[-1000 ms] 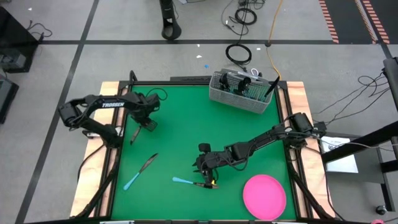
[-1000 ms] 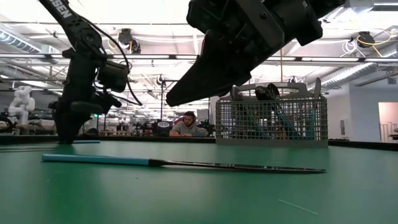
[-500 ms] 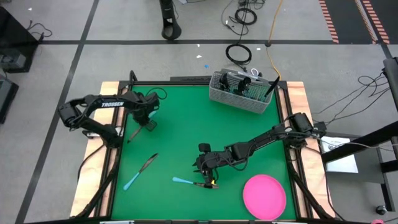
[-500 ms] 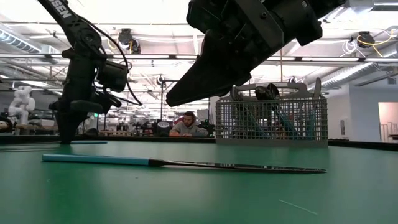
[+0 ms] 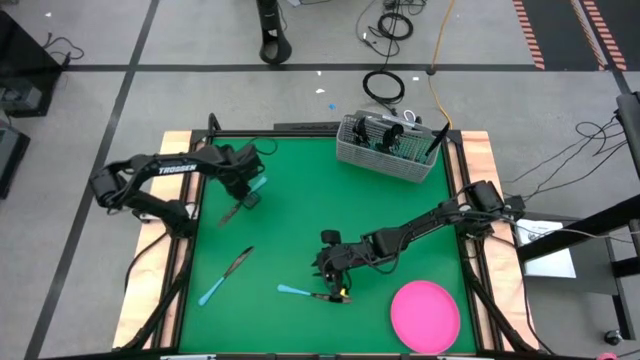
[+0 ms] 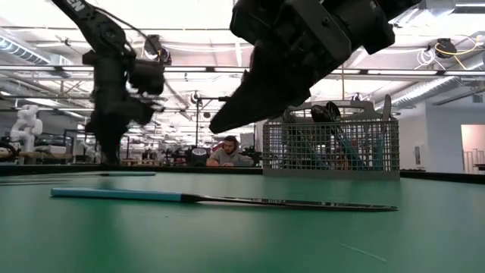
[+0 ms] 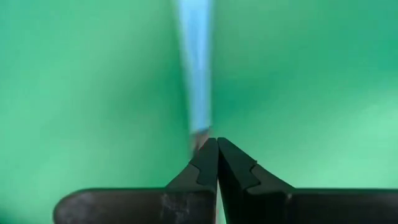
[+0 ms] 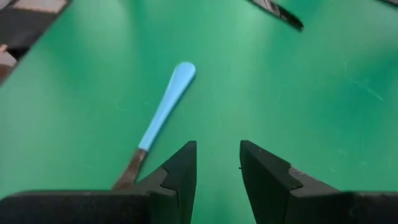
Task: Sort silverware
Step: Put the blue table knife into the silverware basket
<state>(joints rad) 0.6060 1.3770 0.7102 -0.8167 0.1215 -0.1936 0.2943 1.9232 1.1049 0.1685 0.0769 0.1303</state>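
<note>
Green-topped bench (image 5: 300, 240) in a large open workshop; person seated at a desk far behind.

Caddy (image 5: 390, 148): far right corner of bench, already stocked with silverware.

Plate (image 5: 425, 314): pink, near right corner, bare.

Left gripper (image 5: 243, 186): by far left part of bench, fingers shut on nothing, just above a knife (image 5: 244, 196) near the joint of blue handle and dark blade; knife flat on the mat.

Right gripper (image 5: 330, 270): low over the near middle, fingers parted, nothing between them; blue-handled utensil (image 8: 160, 123) on the mat just beside one finger.

Loose knife (image 5: 226, 275): near left area, flat on the mat.

Step in hand, as judged: grasp of the knife under the left gripper. Advisable: fingers opened and lowered to grasp the knife, then slow raise; blade turned down before lowering into a compartment; wide berth of right arm.
</note>
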